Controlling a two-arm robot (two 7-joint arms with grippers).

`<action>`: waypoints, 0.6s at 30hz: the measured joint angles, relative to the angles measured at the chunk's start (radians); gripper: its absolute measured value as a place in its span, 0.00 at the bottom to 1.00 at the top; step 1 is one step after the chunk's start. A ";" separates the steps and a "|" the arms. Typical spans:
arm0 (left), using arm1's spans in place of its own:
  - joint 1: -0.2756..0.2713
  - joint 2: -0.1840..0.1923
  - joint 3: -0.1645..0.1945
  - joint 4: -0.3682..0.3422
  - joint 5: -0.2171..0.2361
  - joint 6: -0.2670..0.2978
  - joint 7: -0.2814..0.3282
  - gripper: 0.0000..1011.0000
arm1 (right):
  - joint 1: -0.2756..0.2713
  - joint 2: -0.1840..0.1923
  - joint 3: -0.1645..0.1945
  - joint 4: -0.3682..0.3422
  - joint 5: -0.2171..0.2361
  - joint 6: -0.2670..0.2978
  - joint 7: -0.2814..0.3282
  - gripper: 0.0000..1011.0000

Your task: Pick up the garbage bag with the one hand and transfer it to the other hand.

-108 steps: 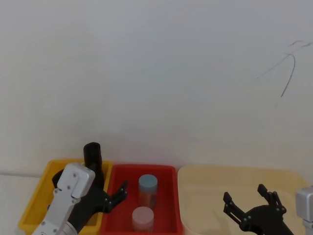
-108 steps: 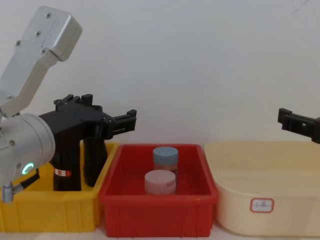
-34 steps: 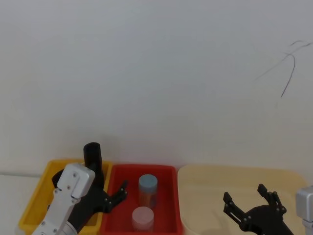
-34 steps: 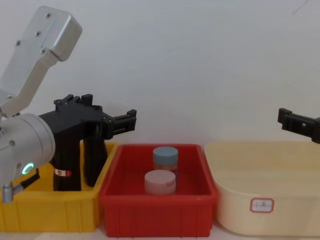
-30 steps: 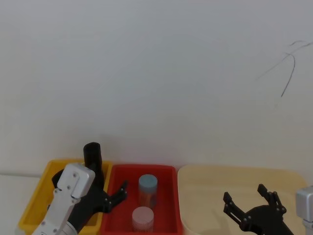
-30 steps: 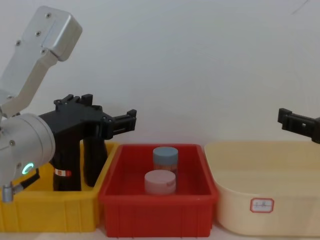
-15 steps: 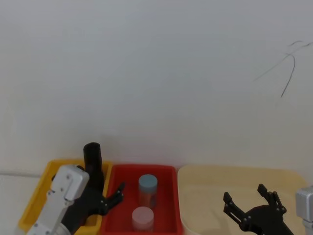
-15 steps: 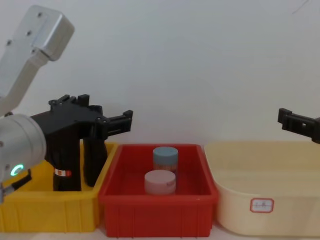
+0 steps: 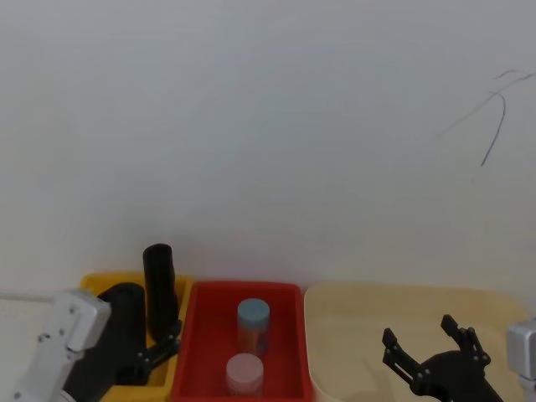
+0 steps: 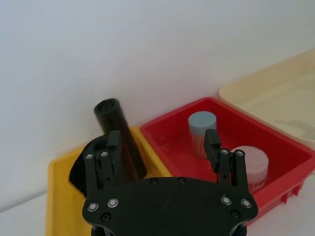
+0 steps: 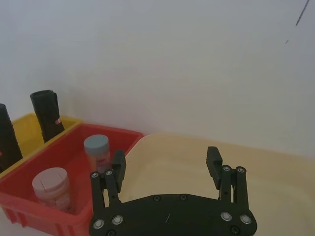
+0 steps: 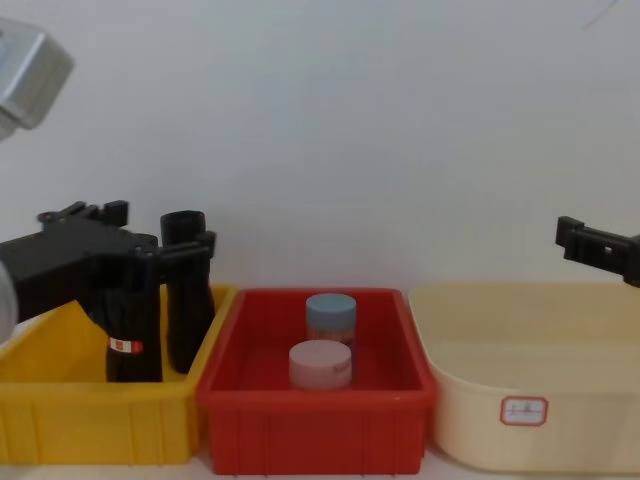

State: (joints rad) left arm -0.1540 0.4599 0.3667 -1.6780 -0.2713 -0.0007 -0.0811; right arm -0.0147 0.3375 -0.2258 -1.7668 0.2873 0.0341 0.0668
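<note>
The left gripper (image 10: 162,143) has drawn back to the left, off the rim of the red bin (image 12: 315,428). Its fingers now end left of that bin, above the yellow bin (image 12: 60,425). They stand spread apart with nothing between them.

Nearest in the red bin is a pink-lidded jar (image 12: 320,363), and a blue-lidded jar (image 12: 330,312) stands just behind it. The yellow bin touches the red bin's left wall. In it stands the garbage bag (image 12: 135,366), an upright, thick black roll with a small red-and-white band low on its side. A slimmer black roll (image 12: 187,320) stands between it and the red bin, a little farther back.

In the chest view the left gripper crosses in front of the bag's upper part and the slim roll's top. Whether it touches either cannot be told.

Right of the red bin is a cream tub (image 12: 540,400). The right gripper (image 11: 167,163) has stayed above it, open and empty. A white wall (image 9: 268,126) is behind everything.
</note>
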 joint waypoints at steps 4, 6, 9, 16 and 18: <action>0.017 0.014 -0.022 -0.003 -0.014 0.002 -0.007 0.99 | 0.000 0.000 0.000 0.000 0.000 0.000 0.000 0.99; 0.026 0.022 -0.036 -0.004 -0.022 0.005 -0.011 0.99 | 0.000 0.000 0.000 0.000 0.000 0.000 0.000 0.99; 0.035 0.030 -0.051 -0.004 -0.032 0.011 -0.014 0.99 | 0.000 0.000 0.000 0.000 0.000 0.000 0.000 0.99; 0.041 0.037 -0.079 0.010 -0.050 0.033 -0.019 0.99 | 0.000 0.000 0.000 0.000 0.000 0.000 0.000 0.99; 0.038 0.038 -0.086 0.019 -0.054 0.041 -0.021 0.99 | 0.000 0.000 0.000 0.000 0.000 0.000 0.000 0.99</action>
State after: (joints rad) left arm -0.1160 0.4981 0.2808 -1.6590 -0.3250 0.0400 -0.1023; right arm -0.0146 0.3375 -0.2258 -1.7668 0.2874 0.0340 0.0668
